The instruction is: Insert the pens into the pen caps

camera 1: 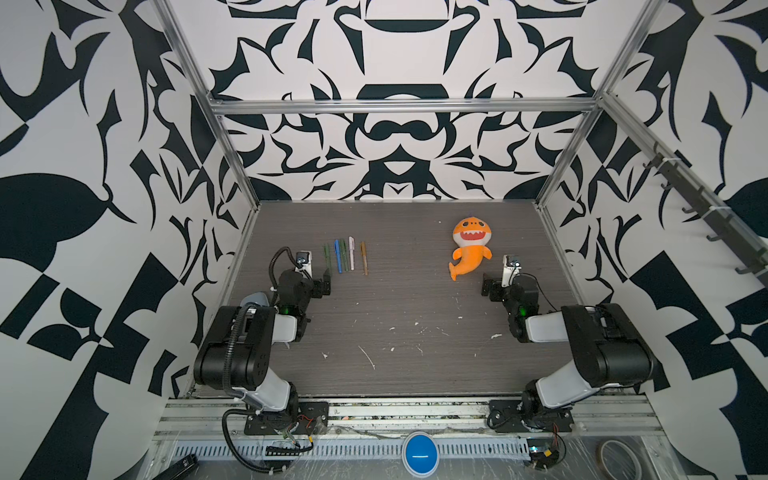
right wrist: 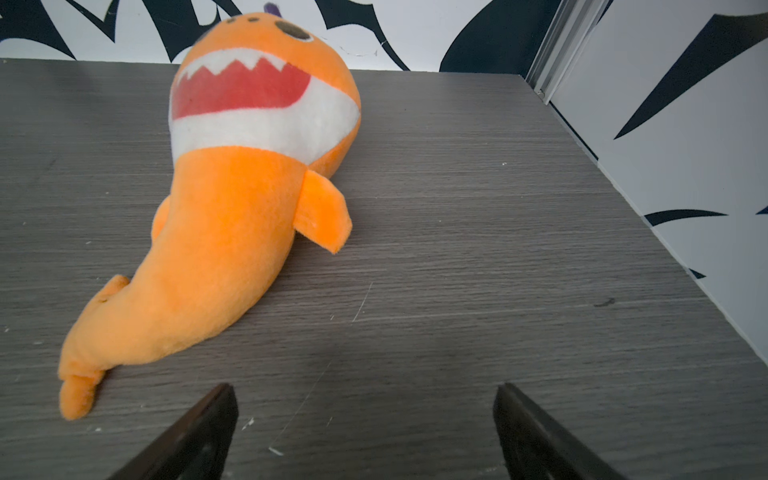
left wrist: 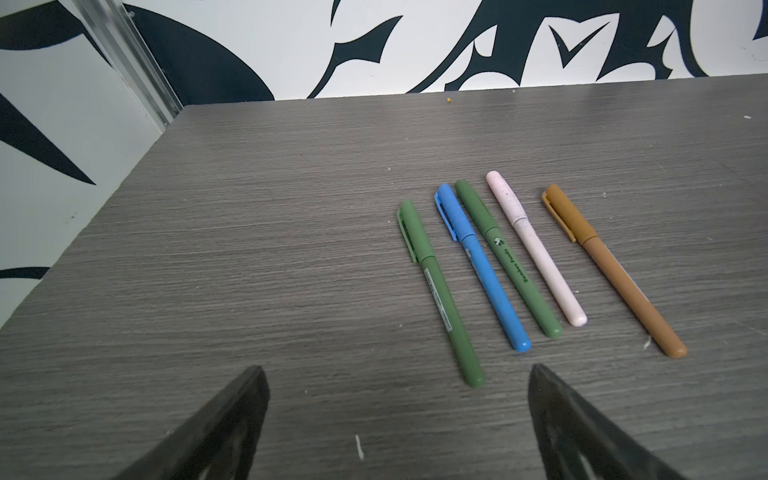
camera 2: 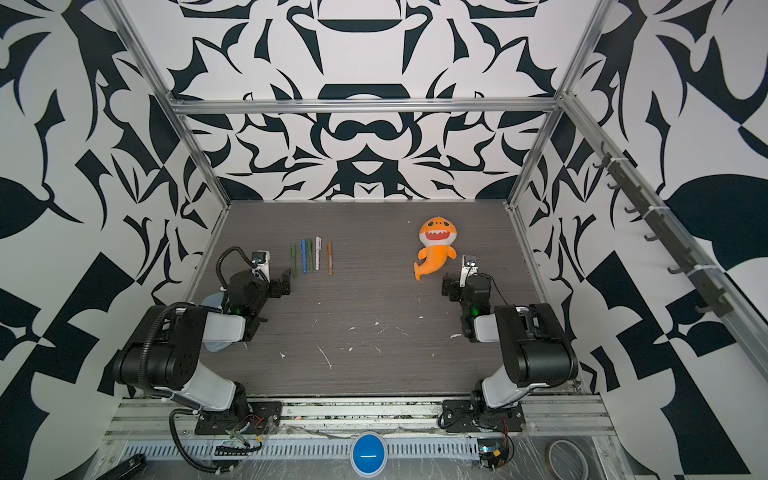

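Left gripper (left wrist: 395, 367): jaws spread wide, grips nothing, hangs low over the left part of the table (camera 1: 395, 299). Right gripper (right wrist: 363, 386): same, spread wide, empty, low over the right part. Black fingers (left wrist: 224, 428) frame tabletop and the near end of the leftmost green pen in the left wrist view.

Counts: 2 grippers, 5 pens (left wrist: 551, 274), 5 pen caps (left wrist: 455, 212), 1 plush shark (camera 1: 471, 249).

Pens: flat on the table, far left, in one roughly parallel row, running near to far. From left to right: leftmost green pen (left wrist: 442, 299), blue pen (left wrist: 490, 282), second green pen (left wrist: 513, 266), pale pink pen (left wrist: 536, 249), orange-brown pen (left wrist: 623, 282). Middle three close together; leftmost green and orange-brown set a little apart from them.

Pen caps: one seated on the far end of each pen, same colour as its pen. Clip visible on green, blue and orange-brown caps.

Relative to left gripper: row lies just far and slightly right of it. Near end of leftmost green pen close to the fingertips, untouched. Orange-brown pen farthest from that gripper.

Relative to right gripper: pens well apart, across the table to the left. Plush shark just far of that gripper, orange, lying face up, tail end nearest the fingers, untouched.

White flecks scattered on the near-middle tabletop.
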`<action>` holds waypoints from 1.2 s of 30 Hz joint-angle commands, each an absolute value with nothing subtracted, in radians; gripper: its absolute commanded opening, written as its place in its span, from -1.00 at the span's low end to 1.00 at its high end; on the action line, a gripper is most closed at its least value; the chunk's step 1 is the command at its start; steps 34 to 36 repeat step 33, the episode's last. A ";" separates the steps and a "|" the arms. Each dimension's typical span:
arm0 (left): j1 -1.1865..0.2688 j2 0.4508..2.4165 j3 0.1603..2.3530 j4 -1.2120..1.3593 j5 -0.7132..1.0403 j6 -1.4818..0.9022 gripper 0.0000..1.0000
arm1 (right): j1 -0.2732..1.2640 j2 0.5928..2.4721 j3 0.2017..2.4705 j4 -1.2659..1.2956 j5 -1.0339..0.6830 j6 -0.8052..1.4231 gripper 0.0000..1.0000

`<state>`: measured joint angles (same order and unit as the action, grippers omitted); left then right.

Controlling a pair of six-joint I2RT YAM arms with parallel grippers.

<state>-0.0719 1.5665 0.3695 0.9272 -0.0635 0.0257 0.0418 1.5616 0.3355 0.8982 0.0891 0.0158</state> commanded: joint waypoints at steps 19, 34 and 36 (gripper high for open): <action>-0.067 1.563 0.364 0.934 -0.058 0.023 0.99 | 0.048 1.556 0.353 0.916 0.080 0.024 0.99; -0.068 1.562 0.364 0.934 -0.058 0.024 0.99 | 0.049 1.553 0.351 0.912 0.077 0.018 0.99; -0.068 1.562 0.364 0.934 -0.058 0.024 0.99 | 0.049 1.553 0.351 0.912 0.077 0.018 0.99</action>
